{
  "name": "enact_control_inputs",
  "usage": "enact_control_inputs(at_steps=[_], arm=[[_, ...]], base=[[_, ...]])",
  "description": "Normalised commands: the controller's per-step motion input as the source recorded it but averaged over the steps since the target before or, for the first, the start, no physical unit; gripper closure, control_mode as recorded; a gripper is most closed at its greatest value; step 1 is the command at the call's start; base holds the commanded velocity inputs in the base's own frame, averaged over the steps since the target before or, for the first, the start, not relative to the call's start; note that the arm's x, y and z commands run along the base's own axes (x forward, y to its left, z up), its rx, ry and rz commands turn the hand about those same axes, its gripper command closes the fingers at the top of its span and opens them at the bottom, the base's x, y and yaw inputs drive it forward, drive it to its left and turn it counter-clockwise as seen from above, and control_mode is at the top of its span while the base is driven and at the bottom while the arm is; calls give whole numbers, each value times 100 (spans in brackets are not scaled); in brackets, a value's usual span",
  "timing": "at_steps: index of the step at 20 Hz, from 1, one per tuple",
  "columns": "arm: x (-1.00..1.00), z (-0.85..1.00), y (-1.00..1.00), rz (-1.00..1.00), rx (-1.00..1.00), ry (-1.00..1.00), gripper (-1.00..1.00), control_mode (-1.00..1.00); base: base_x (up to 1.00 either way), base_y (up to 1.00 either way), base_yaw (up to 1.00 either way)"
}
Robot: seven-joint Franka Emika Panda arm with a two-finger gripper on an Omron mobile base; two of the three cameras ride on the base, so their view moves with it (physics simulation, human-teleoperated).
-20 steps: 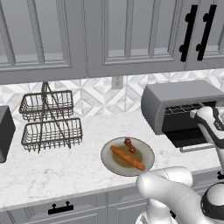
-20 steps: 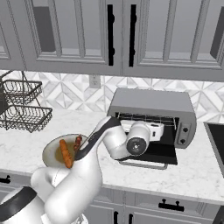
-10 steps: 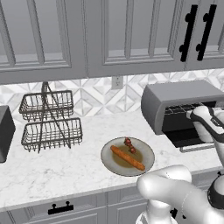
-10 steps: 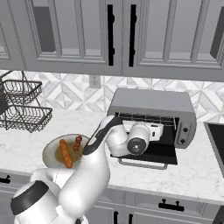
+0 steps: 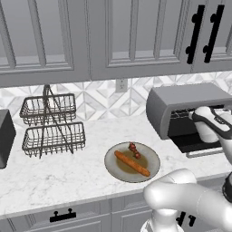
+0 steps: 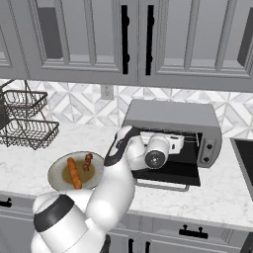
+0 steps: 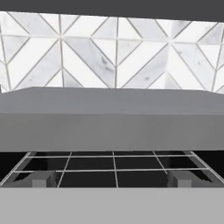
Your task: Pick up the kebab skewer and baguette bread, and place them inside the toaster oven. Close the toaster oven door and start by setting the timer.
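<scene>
The toaster oven (image 5: 186, 102) (image 6: 170, 114) stands at the counter's right with its black cavity exposed. Its toaster oven door (image 6: 168, 173) (image 5: 199, 146) lies folded down flat, silver handle toward me. My gripper (image 6: 184, 143) (image 5: 213, 129) hovers just above the door at the mouth of the cavity, open and holding nothing. The hand view looks over the wire rack (image 7: 113, 168), with my gripper (image 7: 111, 183) spread wide. On a round plate (image 5: 152, 156) (image 6: 57, 168) to the left lie the orange baguette bread (image 5: 132, 163) (image 6: 74, 173) and the kebab skewer (image 5: 134, 150) (image 6: 88, 160).
A two-tier wire basket rack (image 5: 52, 124) (image 6: 24, 118) stands at the back left, with a dark appliance (image 5: 4, 138) at the far left edge. Upper cabinets hang overhead. A dark cooktop (image 6: 244, 158) borders the oven's right. My own arm curves between plate and oven.
My hand has drifted a little further toward the oven's opening while the elbow swung. The jaws stayed open. Plate, bread and skewer have not moved.
</scene>
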Motion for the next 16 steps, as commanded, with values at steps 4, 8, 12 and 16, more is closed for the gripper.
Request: enact_control_inputs(at_steps=[4,8,12,16], arm=[[2,-25,-1,0,0,0,-100,-100],[23,0,0,0,0,0,-100,-100],[28,0,0,0,0,0,-100,-100],[24,0,0,0,0,0,-100,-100]], base=[[0,0,0],[0,0,0],[0,0,0],[0,0,0]])
